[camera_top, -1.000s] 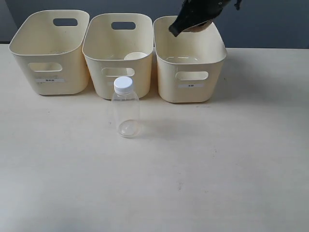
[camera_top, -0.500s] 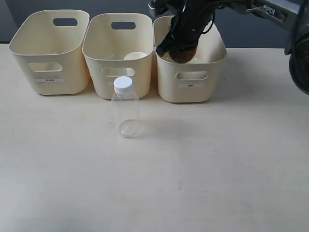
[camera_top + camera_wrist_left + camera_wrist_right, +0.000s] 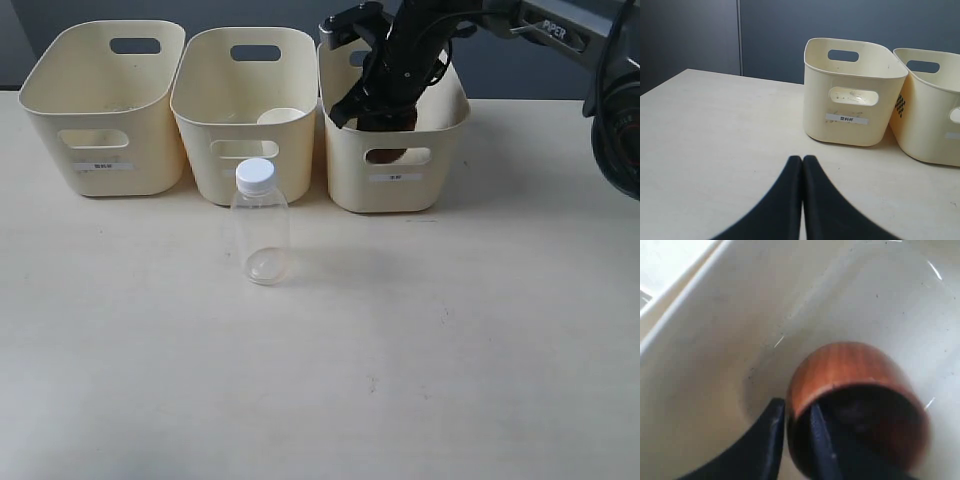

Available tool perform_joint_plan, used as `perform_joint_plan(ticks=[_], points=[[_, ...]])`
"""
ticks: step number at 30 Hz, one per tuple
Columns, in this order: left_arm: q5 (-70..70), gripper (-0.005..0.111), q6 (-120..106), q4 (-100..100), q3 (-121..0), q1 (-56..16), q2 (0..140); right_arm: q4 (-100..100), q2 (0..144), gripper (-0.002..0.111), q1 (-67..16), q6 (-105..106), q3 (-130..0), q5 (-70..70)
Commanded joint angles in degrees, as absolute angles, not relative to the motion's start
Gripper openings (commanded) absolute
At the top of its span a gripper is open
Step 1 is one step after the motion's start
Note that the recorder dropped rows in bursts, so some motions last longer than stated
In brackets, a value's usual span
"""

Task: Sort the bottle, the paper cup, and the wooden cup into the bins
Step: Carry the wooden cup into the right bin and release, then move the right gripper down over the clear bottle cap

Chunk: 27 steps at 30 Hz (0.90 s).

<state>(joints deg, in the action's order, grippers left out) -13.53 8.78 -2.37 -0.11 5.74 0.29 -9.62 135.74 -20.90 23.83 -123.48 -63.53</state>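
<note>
My right gripper (image 3: pixel 797 407) is low inside the right bin (image 3: pixel 440 110). The wall of the wooden cup (image 3: pixel 855 370) stands between its two fingers, one finger outside the rim and one inside the mouth. If they press on the wall or only stand around it, I cannot tell; the gap is narrow.

The relation that matters is this one. The cup's mouth faces back toward my wrist and its round base points away from the fingertips, toward the floor of the bin. Its long axis therefore runs almost along my fingers, leaning a little off them. I think I must let go and then draw back along this same line, so the inner finger does not catch the rim.

The paper cup (image 3: pixel 281 116) lies in the middle bin, to the left side of these fingers. The bottle (image 3: pixel 260 235) stands upright on the table in front of that bin, cap up, well apart from my right fingers. My left gripper (image 3: pixel 802 159) has its fingers pressed together, holding nothing, and the left bin (image 3: pixel 855 95) is ahead of them. I judge this arm better placed for the bottle.
</note>
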Motion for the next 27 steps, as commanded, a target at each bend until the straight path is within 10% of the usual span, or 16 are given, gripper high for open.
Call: perform_joint_plan(ticks=[1, 27], points=[[-13.2, 0.0, 8.9, -2.4, 0.0, 5.5, 0.0, -9.8, 135.8, 0.028, -20.5, 23.4, -123.9, -63.8], [-13.2, 0.0, 8.9, -2.4, 0.0, 5.5, 0.0, -20.5, 119.0, 0.027, -25.0, 24.9, -123.5, -70.0]])
